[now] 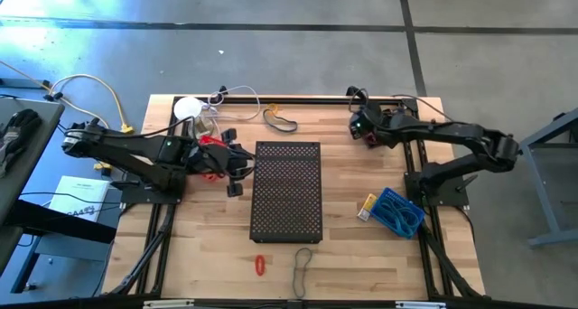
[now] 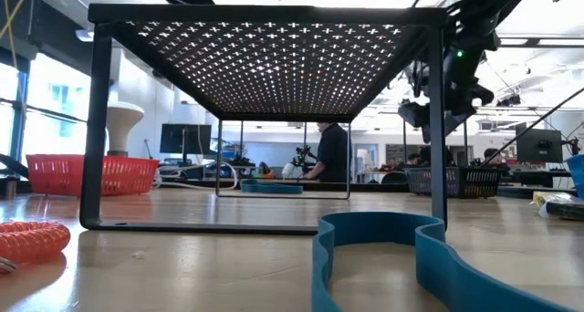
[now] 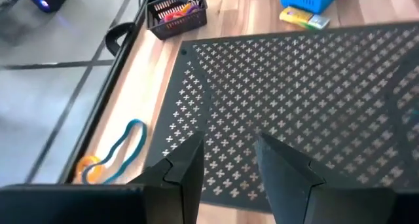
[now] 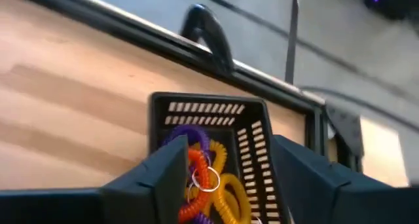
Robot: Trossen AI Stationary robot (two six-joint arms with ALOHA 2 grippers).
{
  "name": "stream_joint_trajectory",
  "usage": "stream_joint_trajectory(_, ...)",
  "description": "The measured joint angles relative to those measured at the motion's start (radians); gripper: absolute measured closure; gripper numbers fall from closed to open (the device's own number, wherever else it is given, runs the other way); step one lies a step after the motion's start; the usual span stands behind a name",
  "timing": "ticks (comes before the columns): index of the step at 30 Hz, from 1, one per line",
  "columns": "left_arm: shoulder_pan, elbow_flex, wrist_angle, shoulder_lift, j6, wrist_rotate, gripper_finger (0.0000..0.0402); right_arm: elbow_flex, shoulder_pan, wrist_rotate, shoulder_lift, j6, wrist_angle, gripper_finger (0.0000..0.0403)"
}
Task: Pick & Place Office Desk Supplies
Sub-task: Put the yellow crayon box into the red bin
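Loops [image 4: 206, 178] in basket [image 4: 252, 129] (labels unreadable) — right tool [image 4: 226, 178] above

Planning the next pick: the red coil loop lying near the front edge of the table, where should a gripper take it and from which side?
The red coil loop lies flat on bare wood, elongated front to back, clear of the band beside it. Come straight down from above, at its middle, and close across its narrow width. That is probably the safest hold. The left gripper is closer in the high view.

Black cross-perforated shelf [image 1: 287, 190], blue basket [image 1: 399, 210], purple, orange, yellow coil loops [image 4: 208, 178], light wood table [image 1: 361, 264]
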State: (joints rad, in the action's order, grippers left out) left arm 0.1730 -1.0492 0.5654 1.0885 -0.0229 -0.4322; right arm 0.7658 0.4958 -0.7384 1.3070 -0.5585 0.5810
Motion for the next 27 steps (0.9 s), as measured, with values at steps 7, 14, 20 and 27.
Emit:
stream_joint_trajectory(7,0.002,0.0,0.074,0.004,-0.086,0.147,0.027,0.0,-0.227,0.008,-0.086,0.249,-0.148,0.0164)
stream_joint_trajectory(14,0.046,0.0,0.135,0.004,-0.167,0.249,0.027,0.0,-0.536,0.068,-0.189,0.266,-0.247,0.0163)
stream_joint_trajectory(20,0.118,0.0,0.138,0.009,-0.181,0.252,0.027,0.001,-0.742,0.273,-0.219,0.083,-0.243,0.0163)
stream_joint_trajectory(27,0.174,0.035,0.117,0.01,-0.188,0.246,0.027,0.0,-0.886,0.738,-0.166,-0.328,-0.256,0.0162)
